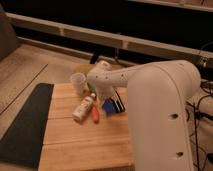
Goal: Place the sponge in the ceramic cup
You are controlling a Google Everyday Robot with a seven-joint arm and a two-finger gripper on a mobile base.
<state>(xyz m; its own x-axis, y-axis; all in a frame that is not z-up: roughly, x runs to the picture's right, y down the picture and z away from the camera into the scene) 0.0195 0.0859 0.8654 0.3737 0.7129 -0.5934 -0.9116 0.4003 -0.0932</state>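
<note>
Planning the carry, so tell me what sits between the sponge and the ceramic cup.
The white bottle lies flat, its upper end between the sponge and the ceramic cup; an orange object lies beside it. The gripper hangs close by the sponge, nothing visible between them.
</note>
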